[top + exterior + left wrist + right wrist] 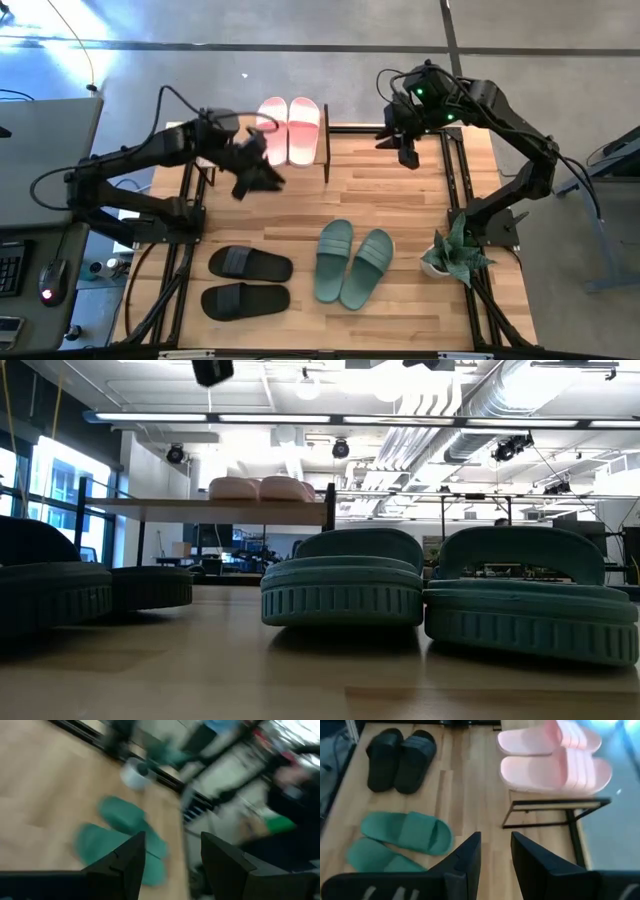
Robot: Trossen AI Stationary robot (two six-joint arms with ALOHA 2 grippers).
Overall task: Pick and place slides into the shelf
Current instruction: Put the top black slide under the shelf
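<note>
Above the table's far left part, the left gripper (262, 170) hangs with its jaws spread and nothing between them; its own camera shows a clear gap between the two dark fingers (125, 865). Just beyond it, on the far edge, stands the shelf (326, 150), and the pink slides (289, 128) lie side by side on its top board. That gripper is just beside the pink pair's left edge in the overhead picture, and whether it touches them cannot be told from there.

Over the far right part of the table, the right gripper (408, 150) hangs well clear of any sandal, its fingers (465, 865) parted by a narrow gap and holding nothing. Between it and the pink pair rises the shelf's thin black end frame (555, 812).

On the near half of the wooden tabletop (400, 190), the green slides (352, 264) lie side by side at the middle, angled a little, and the black slides (247, 281) lie to their left, one nearer than the other. A small potted plant (452, 256) stands at the right edge, close to the right arm's base.

From table height, the green pair (450, 595) fills the foreground and blocks much of the table behind, while the pink pair (260, 488) shows raised on the board; neither gripper can be made out clearly there. Motion blur smears the left wrist camera's picture, though the green pair (120, 837) and the plant's white pot (134, 774) remain recognisable.
</note>
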